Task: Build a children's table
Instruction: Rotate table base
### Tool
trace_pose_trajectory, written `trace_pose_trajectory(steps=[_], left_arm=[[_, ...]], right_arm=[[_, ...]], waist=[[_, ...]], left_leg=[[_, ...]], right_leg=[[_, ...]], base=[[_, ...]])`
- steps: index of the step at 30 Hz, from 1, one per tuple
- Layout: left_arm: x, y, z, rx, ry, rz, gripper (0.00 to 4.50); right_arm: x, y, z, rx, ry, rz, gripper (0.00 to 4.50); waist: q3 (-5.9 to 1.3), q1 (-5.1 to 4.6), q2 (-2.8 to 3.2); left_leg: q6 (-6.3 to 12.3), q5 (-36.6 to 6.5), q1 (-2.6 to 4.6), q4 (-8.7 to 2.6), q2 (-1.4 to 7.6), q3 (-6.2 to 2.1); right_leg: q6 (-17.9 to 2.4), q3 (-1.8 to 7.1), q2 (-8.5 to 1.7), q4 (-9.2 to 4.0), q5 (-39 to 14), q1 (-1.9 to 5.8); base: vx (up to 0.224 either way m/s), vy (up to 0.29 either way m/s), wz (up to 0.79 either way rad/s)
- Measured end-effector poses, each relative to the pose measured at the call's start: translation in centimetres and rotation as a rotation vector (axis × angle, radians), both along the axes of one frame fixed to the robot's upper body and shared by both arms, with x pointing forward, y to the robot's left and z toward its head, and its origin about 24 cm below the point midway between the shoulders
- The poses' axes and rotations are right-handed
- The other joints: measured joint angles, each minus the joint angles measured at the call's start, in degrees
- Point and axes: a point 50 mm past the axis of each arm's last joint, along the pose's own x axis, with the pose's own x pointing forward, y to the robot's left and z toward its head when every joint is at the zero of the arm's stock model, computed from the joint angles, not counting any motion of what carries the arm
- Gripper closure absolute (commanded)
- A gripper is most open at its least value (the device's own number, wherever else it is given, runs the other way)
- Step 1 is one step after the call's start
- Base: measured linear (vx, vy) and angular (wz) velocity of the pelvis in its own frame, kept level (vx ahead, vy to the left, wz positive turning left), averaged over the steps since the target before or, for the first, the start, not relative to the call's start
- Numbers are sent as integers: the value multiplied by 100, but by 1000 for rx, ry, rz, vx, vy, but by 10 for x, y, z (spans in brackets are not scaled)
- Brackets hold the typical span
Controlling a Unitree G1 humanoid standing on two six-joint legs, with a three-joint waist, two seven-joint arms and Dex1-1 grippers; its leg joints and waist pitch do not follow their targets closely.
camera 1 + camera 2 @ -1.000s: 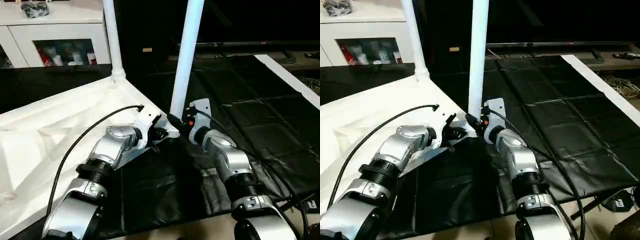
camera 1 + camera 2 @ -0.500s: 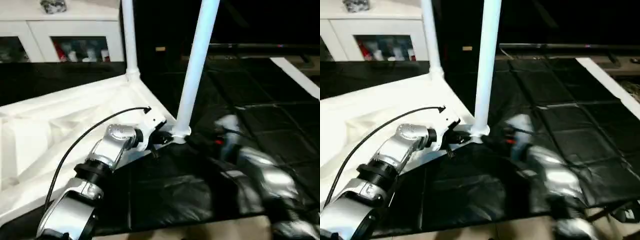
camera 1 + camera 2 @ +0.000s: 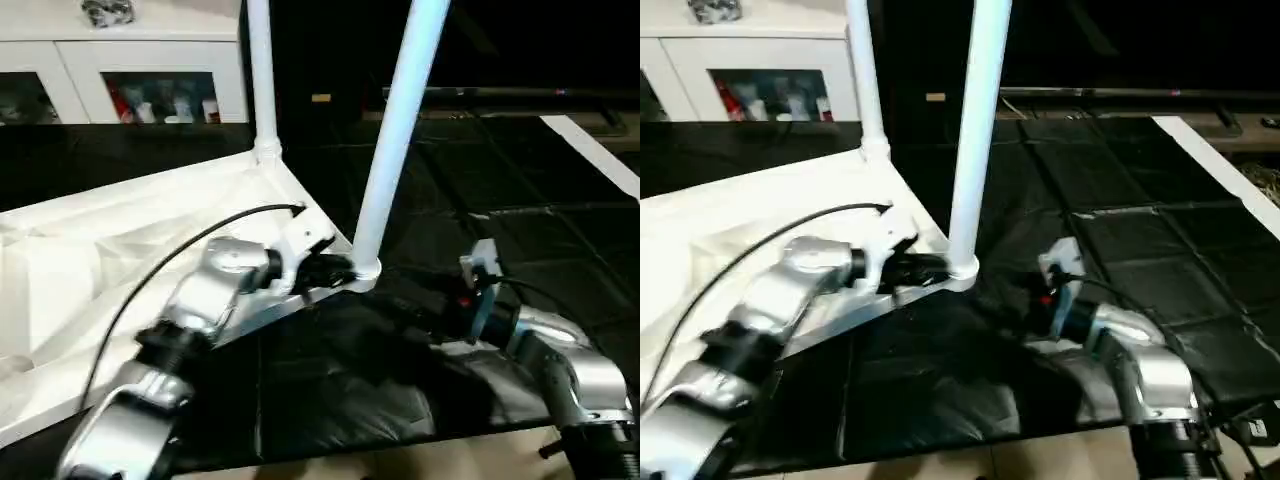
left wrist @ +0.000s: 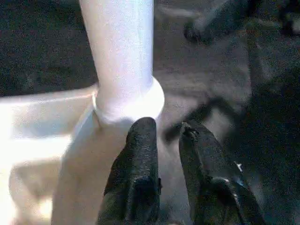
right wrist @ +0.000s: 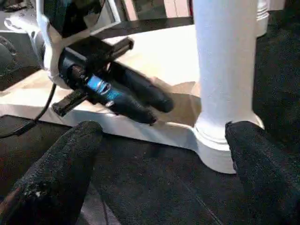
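Note:
The children's table top (image 3: 110, 270) lies upside down on a black mat, white and ribbed. Two white legs stand upright in its corner sockets: a far leg (image 3: 262, 80) and a near leg (image 3: 395, 140). My left gripper (image 3: 338, 272) rests on the top right beside the near socket (image 4: 129, 103), its fingers (image 4: 140, 140) slightly open with nothing between them. My right gripper (image 5: 164, 133) hangs low over the mat to the right of that near leg, apart from it, its fingers (image 5: 70, 159) spread wide open and holding nothing.
A white glass-door cabinet (image 3: 120, 70) stands at the back left. The black mat (image 3: 520, 220) runs to the right and back, crossed by a white strip (image 3: 590, 150). A black cable (image 3: 200, 235) loops over my left forearm.
My right gripper let go at the near leg's base, pulled back to the right and opened wide. My left gripper's fingers parted slightly. The camera view also shifted.

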Motion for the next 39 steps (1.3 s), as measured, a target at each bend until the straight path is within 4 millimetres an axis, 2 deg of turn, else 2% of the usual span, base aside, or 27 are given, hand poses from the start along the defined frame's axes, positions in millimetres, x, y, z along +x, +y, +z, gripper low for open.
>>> trace_pose_trajectory(steps=[2, 7, 9, 12, 14, 19, 22, 27, 30, 33, 39], left_arm=[[-8, 17, 3, 39, 22, 1, 317], [-32, 52, 12, 143, 81, -1, 277], [-45, 67, 15, 180, 122, 2, 271], [-65, 83, 26, 209, 171, 12, 239], [-75, 87, 31, 218, 195, 3, 235], [-96, 89, 36, 230, 261, -24, 189], [-103, 91, 36, 245, 287, -23, 166], [-105, 98, 26, 334, 276, 80, 137], [-108, 102, 19, 391, 289, 116, 108], [-111, 103, 15, 405, 310, 125, 86], [-105, 104, 11, 448, 263, 177, 40]], right_arm=[[-1, 4, 4, 18, -8, 19, 0], [-1, 26, 7, 49, -24, 79, 0], [2, 37, 8, 43, -29, 85, 0], [10, 57, 8, 30, -33, 73, 0], [14, 70, 7, 16, -36, 73, 0], [26, 114, 12, -28, -90, 105, 0], [35, 135, 19, -57, -132, 108, 0], [55, 159, 19, -297, -272, 63, 0], [64, 162, 15, -452, -347, 24, 0], [73, 154, 11, -614, -436, -4, 0], [83, 145, 12, -744, -551, -34, 0]], waist=[[1, -8, -1], [6, 7, -17], [18, 7, -48], [41, -16, -119], [41, -20, -135], [48, 0, -164], [49, 0, -208], [48, -16, -262], [60, -5, -299], [69, 7, -317], [73, 12, -337]], left_leg=[[-1, 0, 1, -3, 7, 0], [-32, -18, 2, -2, 4, 0], [-35, -18, 6, -3, 2, 0], [-54, -7, 10, -6, 8, -2], [-58, -5, 10, -6, 7, -2], [-65, -1, 12, -2, 4, -4], [-80, 8, 13, -2, 6, -11], [-96, 17, 13, 10, 7, -23], [-101, 19, 12, 13, 5, -30], [-103, 21, 9, 15, 0, -32], [-127, 34, 13, 28, -7, -49]], right_leg=[[0, -1, 5, 1, 0, 0], [0, 2, 4, 0, -1, 4], [0, 6, 4, 5, -1, 2], [1, 5, 8, 16, -1, 0], [5, 7, 8, 17, -4, 1], [16, 16, 7, 32, -11, 2], [6, 17, 8, 55, -16, 1], [19, 20, 11, 109, -52, -8], [12, 20, 13, 123, -60, -9], [-7, 21, 13, 139, -65, -8], [-24, 25, 15, 196, -85, -11]], base=[[0, 0, 0], [0, 0, 0], [0, 0, 0], [0, 0, 0], [0, 0, 0], [0, 0, 0], [0, 0, 0], [0, 0, 0], [0, 0, 0], [0, 0, 0], [0, 0, 0]])
